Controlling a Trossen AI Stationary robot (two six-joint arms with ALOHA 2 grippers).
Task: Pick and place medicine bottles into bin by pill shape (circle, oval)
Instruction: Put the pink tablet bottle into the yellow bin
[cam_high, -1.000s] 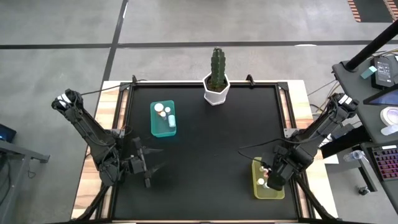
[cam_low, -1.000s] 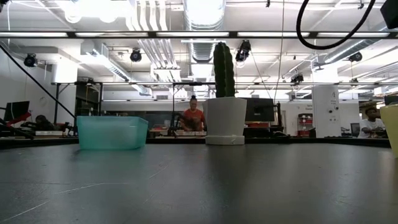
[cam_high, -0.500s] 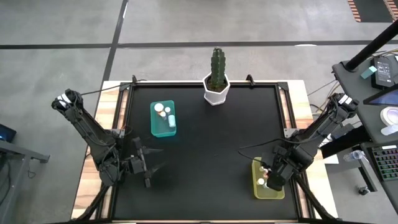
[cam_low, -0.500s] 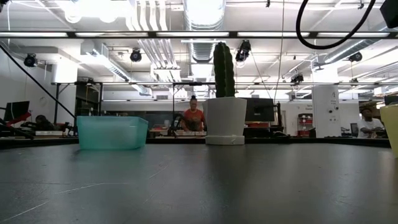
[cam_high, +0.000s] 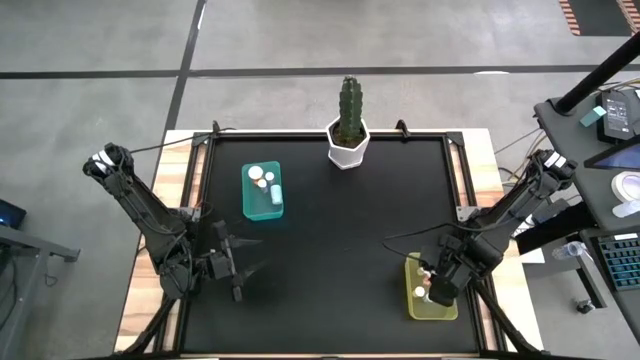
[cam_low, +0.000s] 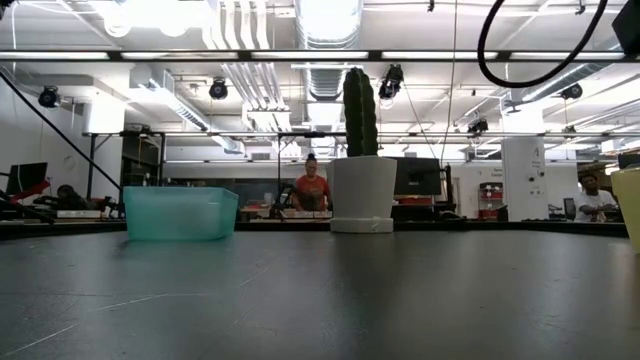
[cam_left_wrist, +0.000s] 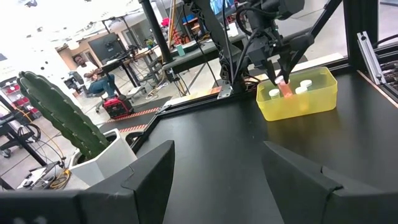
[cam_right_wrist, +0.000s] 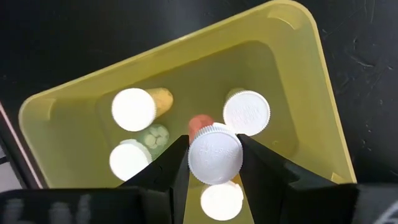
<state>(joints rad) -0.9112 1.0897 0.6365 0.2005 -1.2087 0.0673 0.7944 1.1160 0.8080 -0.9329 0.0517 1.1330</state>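
My right gripper pinches a white-capped bottle over the yellow bin; left gripper spread wide, empty, w/ nothing btwn fingers.

Right hand pointing down, fingers clamped on a bottle; left hand idle, fingers spread wide.

Both arms are dark, near-black jointed links with white-marked rear joints and thin black cables trailing off them. The left gripper ends in two flat, angular black fingers. The right gripper has similar dark fingers, seemingly matte plastic.
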